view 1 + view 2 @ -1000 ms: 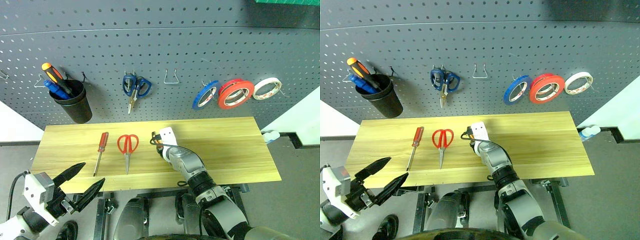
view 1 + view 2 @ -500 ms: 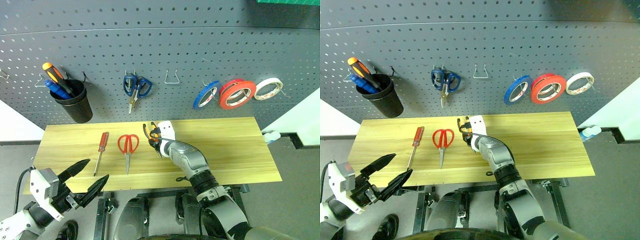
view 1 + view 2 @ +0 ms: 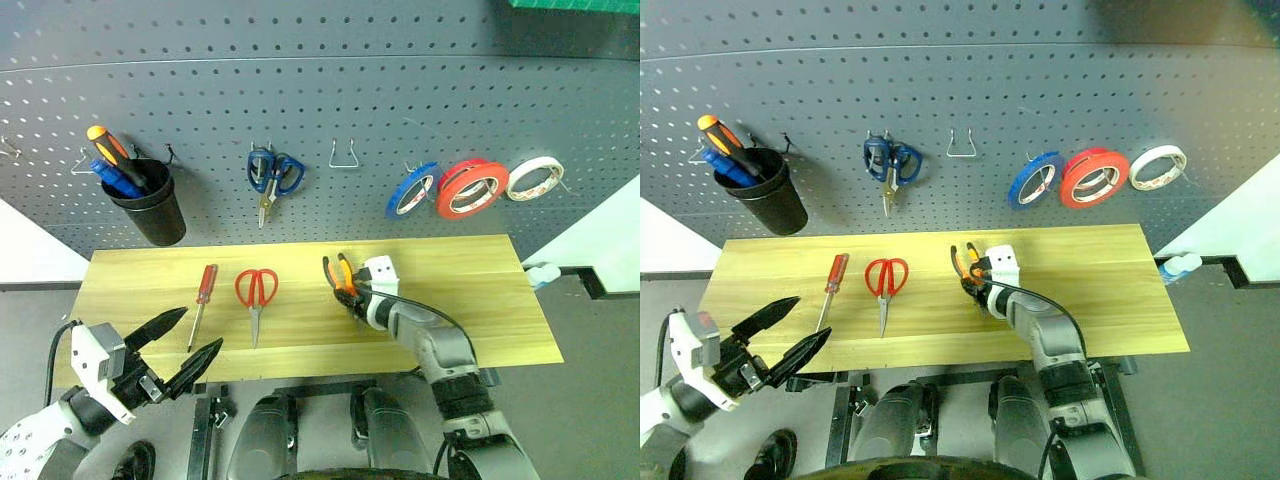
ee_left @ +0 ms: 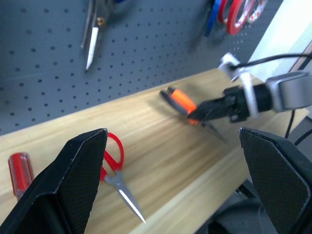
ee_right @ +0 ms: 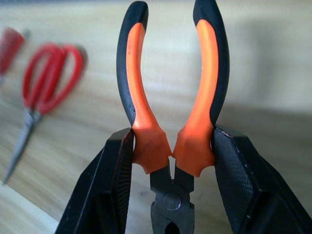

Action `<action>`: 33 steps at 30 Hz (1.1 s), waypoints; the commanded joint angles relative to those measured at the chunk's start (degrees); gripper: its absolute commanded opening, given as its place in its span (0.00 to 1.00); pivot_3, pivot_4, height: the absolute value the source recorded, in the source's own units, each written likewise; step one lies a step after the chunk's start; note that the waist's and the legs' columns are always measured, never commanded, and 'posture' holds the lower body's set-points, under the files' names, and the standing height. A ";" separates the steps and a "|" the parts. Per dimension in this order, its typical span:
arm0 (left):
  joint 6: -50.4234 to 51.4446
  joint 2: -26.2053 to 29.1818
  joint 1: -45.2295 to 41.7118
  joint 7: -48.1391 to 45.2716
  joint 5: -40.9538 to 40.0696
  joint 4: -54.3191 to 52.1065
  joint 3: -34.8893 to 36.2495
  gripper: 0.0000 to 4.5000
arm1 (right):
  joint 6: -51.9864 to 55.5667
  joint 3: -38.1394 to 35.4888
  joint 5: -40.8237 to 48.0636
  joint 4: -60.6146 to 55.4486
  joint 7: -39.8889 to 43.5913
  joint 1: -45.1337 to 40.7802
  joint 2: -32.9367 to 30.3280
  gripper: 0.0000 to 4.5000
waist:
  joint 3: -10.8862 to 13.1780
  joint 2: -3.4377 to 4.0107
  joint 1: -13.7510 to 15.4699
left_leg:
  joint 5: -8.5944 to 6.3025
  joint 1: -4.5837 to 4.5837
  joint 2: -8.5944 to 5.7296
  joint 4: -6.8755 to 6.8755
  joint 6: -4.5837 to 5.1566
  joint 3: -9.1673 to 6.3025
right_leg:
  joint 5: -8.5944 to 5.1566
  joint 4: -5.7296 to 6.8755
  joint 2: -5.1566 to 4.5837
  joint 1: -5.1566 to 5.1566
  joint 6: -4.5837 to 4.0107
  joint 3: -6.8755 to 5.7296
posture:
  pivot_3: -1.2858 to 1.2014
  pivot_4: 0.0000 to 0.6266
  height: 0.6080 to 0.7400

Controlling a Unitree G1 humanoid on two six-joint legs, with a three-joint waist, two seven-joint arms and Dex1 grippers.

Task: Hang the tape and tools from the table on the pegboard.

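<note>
The right gripper is clamping the pliers near their pivot, holding them above the table. The red scissors and screwdriver are lying on the table. The left gripper is hovering at the table's near edge, fingers spread wide.

Pliers gripped; scissors flat

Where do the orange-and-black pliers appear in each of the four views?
Left eye: pliers at table centre, in the right gripper.
Right eye: the same, right of the red scissors.
Left wrist: centre-right, above the table.
Right wrist: centre, handles up.
Shared landmark: the red scissors.
</note>
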 commanded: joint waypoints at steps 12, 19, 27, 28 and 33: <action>-0.74 2.64 -10.30 -4.96 -0.24 8.90 -3.20 1.00 | -9.39 -4.69 8.57 -10.50 10.22 8.25 -3.18 0.45 | -3.02 -0.07 -0.68 | 0.01 0.56 0.02 0.09 -0.02 0.14 | 0.04 -0.05 0.04 0.59 -0.06 0.03 | 0.52 0.06 1.00; 0.17 3.09 -14.16 -6.86 -0.50 12.00 -5.50 1.00 | -18.04 -6.27 11.08 -10.96 14.33 9.39 -3.29 0.45 | -4.89 0.03 -1.94 | -0.01 1.08 0.05 0.08 -0.05 0.16 | -0.02 -0.05 0.04 1.09 -0.17 0.04 | 0.50 0.00 1.00; -0.24 2.92 -18.09 -8.33 0.09 16.47 -6.73 1.00 | -23.68 -5.43 10.52 -10.00 16.02 6.42 -3.60 0.45 | -5.93 0.36 -3.34 | 0.03 1.27 0.14 0.09 -0.11 0.24 | 0.04 0.08 0.17 1.15 -0.28 0.17 | 0.49 0.00 1.00; -0.64 2.76 -18.63 -8.48 0.43 17.13 -6.96 1.00 | -23.86 -5.43 10.71 -10.04 15.84 5.35 -3.32 0.45 | -5.96 0.37 -3.40 | 0.04 1.29 0.14 0.09 -0.12 0.26 | 0.05 0.11 0.17 1.15 -0.29 0.19 | 0.49 0.00 1.00; -2.37 1.96 -20.90 -8.67 1.70 19.75 -7.66 1.00 | -24.56 -4.62 10.27 -10.54 15.16 1.70 -2.68 0.45 | -6.05 0.37 -3.52 | 0.08 1.57 0.21 0.09 -0.18 0.34 | 0.14 0.16 0.27 1.32 -0.42 0.29 | 0.49 0.00 1.00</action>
